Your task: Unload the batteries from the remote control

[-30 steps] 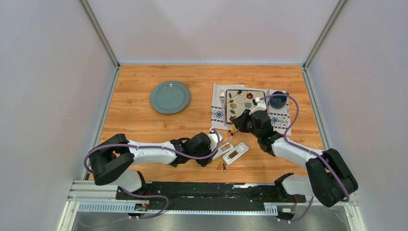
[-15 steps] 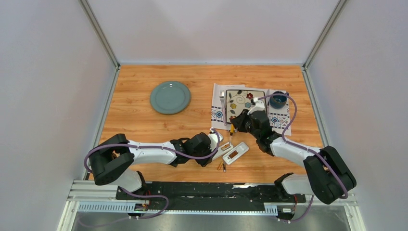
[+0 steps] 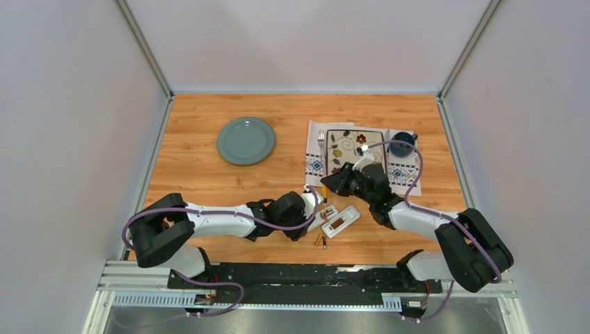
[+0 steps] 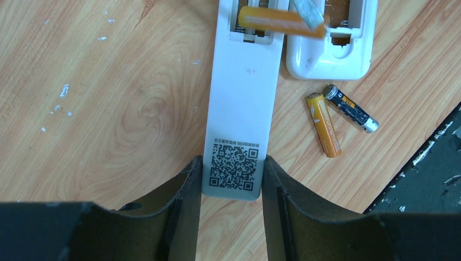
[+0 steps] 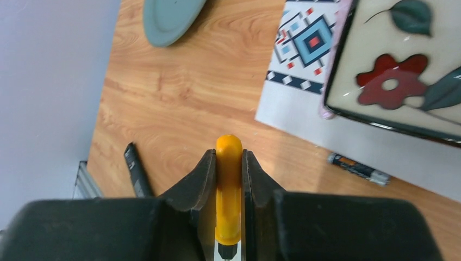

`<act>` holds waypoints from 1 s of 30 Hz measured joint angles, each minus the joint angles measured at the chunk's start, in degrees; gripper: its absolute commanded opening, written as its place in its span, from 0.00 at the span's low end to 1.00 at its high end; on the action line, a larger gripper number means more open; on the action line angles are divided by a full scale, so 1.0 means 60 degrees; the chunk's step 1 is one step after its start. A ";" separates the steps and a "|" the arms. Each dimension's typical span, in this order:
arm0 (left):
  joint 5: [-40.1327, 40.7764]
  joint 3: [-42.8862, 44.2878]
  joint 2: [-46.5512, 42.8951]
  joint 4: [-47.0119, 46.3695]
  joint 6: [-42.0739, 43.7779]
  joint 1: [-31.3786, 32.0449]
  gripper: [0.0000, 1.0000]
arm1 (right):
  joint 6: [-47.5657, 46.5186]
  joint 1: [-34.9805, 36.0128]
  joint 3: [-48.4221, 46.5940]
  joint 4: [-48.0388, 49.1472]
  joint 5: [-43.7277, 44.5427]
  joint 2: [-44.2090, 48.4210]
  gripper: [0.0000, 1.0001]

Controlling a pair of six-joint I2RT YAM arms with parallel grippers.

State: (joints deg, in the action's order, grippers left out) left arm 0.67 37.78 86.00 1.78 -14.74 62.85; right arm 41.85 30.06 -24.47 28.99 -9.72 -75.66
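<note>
Wooden tabletop (image 4: 108, 109) holds loose batteries (image 4: 324, 126); left end effector (image 4: 232, 166) clamps remote (image 4: 242, 103), right end effector (image 5: 229, 156) clamps screwdriver (image 5: 228, 206).

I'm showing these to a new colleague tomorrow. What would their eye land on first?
Probably the left pincer clamping the QR-code end of the long white remote control, near the front middle of the wooden table, its battery bay open. Then the right pincer gripping the orange-handled screwdriver, and a gold-orange battery and a dark grey battery lying loose beside the remote.
</note>
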 measured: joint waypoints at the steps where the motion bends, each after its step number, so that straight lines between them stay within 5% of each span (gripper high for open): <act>1: -0.0004 0.0000 0.0004 -0.0011 0.0000 0.0000 0.00 | 0.0127 0.0044 0.0025 0.0051 -0.0200 0.0000 0.00; 30: 0.0331 0.0007 -0.0233 0.0488 -0.0124 0.0029 0.00 | 0.0160 0.0058 0.0036 -0.0867 -0.0317 0.1111 0.00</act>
State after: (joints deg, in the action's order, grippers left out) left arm 2.66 37.82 84.60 4.71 -15.49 63.02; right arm 42.81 30.41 -24.25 23.79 -11.62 -68.99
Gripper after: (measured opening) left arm 0.475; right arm 0.168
